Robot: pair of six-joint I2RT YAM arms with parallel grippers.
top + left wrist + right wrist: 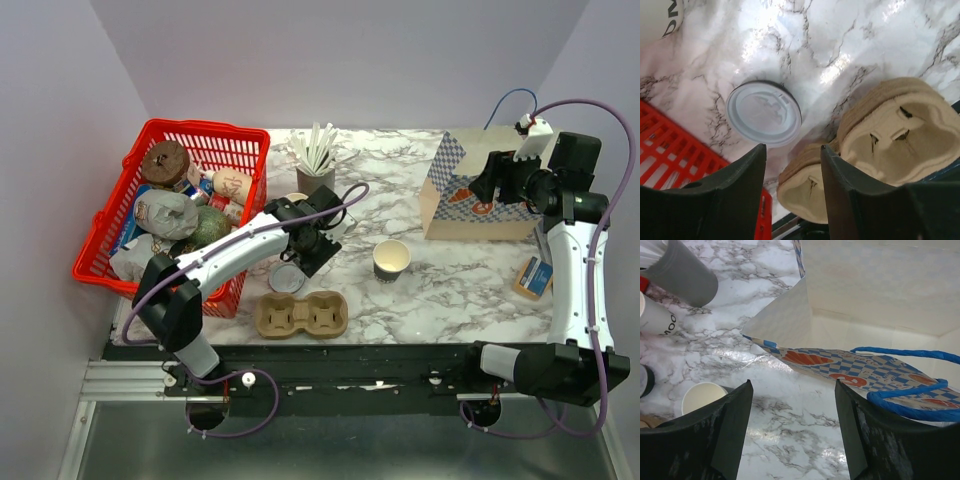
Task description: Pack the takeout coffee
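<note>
– While the left claw (792, 150) hangs over the surface (840, 30), jaws spread and nothing between them, where do we log the takeout coffee (763, 114)?
– Only its loose clear lid lies flat on the marble, just beside the cardboard cup carrier (890, 135) and near the red basket (205, 126). Neither claw touches it. From the left wrist view we see only the lid, no cup under it.
– Carrier wells?
– Both empty, as far as we can see. So we mark nothing packed yet.
– Right side?
– Right claw (793, 385) spread too, holding nothing, poised at the open mouth of the blue-checked paper bag (880, 295). We look straight into the bag from that wrist, and the part we see holds nothing.
– Cream paper cup (391, 258)?
– Open-topped, standing between carrier and bag, well apart from the lid. Part of our item, still without its lid.
– Our judgement on progress?
– Early. The whole job is left: put the lid on the coffee, lift it, seat it. We cannot tell whether the carrier or the bag is meant as its place. Perhaps both in turn.
</note>
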